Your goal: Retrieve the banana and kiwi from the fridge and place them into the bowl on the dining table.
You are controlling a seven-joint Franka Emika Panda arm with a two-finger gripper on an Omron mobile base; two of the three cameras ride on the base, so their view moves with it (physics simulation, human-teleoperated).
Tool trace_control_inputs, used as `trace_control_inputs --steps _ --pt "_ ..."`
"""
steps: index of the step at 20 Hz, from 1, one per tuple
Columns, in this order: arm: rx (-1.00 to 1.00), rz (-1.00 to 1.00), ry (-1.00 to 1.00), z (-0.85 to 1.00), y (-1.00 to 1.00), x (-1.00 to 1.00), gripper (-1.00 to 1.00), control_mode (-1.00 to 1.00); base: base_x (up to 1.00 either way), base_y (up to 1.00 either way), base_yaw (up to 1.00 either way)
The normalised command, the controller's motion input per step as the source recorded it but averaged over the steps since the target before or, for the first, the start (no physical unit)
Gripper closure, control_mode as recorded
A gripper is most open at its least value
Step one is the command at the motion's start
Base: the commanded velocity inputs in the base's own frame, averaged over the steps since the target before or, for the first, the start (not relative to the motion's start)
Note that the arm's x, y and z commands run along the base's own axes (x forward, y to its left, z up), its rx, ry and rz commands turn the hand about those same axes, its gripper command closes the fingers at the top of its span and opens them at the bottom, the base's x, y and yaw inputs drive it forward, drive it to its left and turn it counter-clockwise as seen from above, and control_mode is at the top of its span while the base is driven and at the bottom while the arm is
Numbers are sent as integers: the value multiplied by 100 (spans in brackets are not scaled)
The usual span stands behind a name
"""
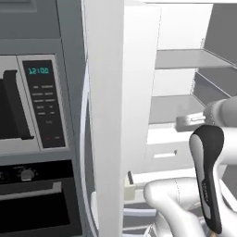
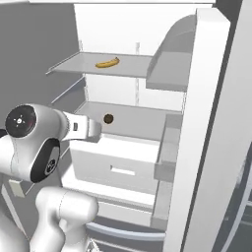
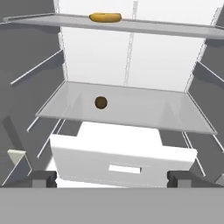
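1. White open fridge (image 1: 139, 92) door edge blocks most of my left base view; microwave (image 1: 28, 104) and oven (image 1: 37, 199) sit left of it. Shelf contents hidden here.
2. Right base: banana (image 2: 107, 63) on upper shelf (image 2: 133, 66), kiwi (image 2: 108, 118) on the shelf below, above a white drawer (image 2: 118, 160). Arm's wrist covers the gripper.
3. Hand view: gripper (image 3: 112, 178) jaws wide apart, holding nothing, well short of kiwi (image 3: 101, 102); banana (image 3: 105, 17) higher up, seen edge-on over the shelf lip.

The banana (image 2: 108, 63) lies on the fridge (image 2: 206, 98) shelf above the kiwi (image 2: 108, 118).
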Motion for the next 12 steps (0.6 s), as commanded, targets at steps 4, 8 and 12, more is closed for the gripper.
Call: trace_control_inputs --steps 4,8,12 --pt "0 0 0 0 0 0 -100 100 84 -28 42" --pt "0 0 0 0 0 0 -100 100 93 -2 14" --pt "0 -3 1 4 0 72 -100 -100 0 0 0"
